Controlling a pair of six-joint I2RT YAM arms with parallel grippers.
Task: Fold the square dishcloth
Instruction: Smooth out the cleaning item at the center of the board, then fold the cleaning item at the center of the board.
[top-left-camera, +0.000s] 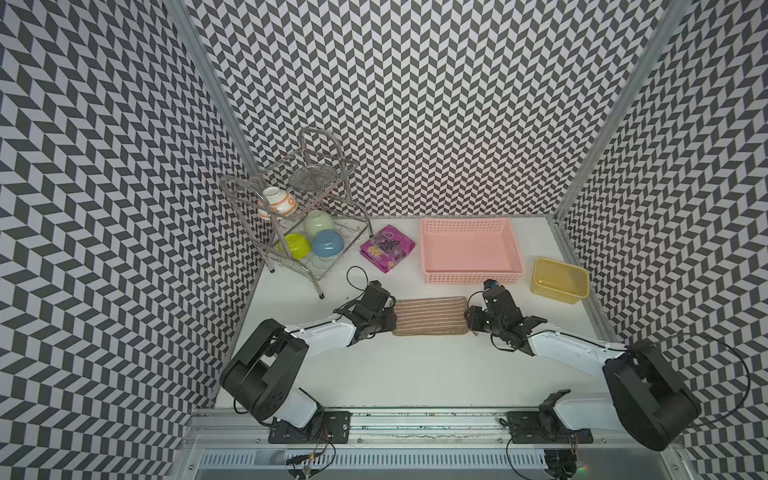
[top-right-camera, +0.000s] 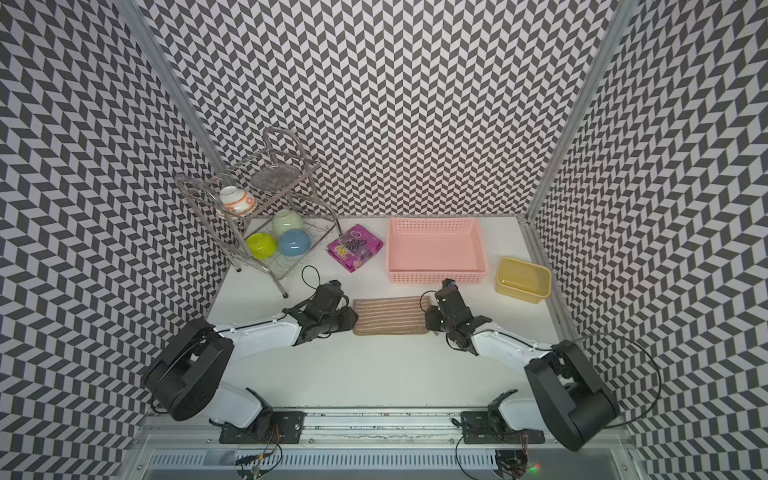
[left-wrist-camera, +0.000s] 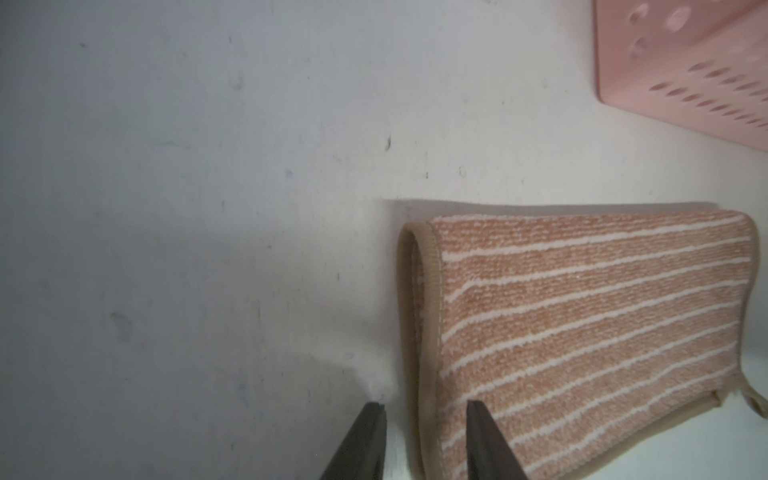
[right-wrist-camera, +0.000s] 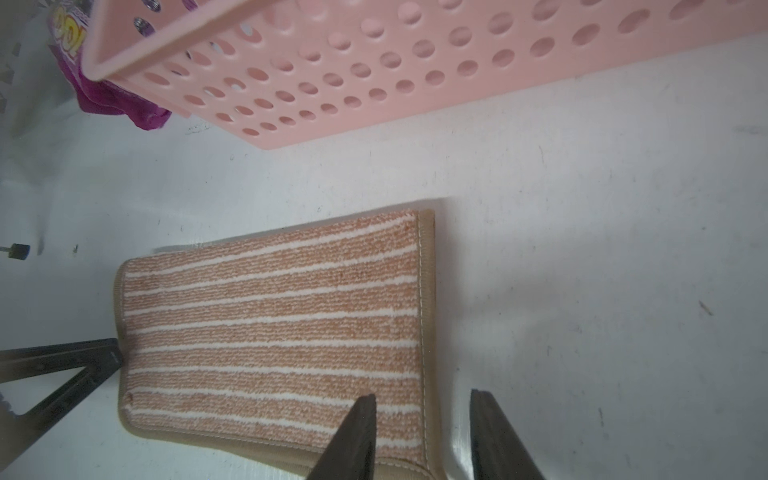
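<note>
The square dishcloth (top-left-camera: 430, 316), folded into a long strip, is seen lying flat on the white table (top-left-camera: 415, 374) at the centre of both top views, below the pink basket (top-left-camera: 471, 277), its short ends straddled, unpinched, by the narrowly parted jaws of the left gripper (left-wrist-camera: 426, 409) and the right gripper (right-wrist-camera: 424, 401).

Pink basket (top-left-camera: 473, 277) just behind square dishcloth (top-left-camera: 430, 316); open table (top-left-camera: 415, 374) nearside.

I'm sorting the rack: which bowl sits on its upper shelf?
The white bowl with orange bands; the pale green bowl, lime bowl and blue bowl sit lower in the rack.
</note>
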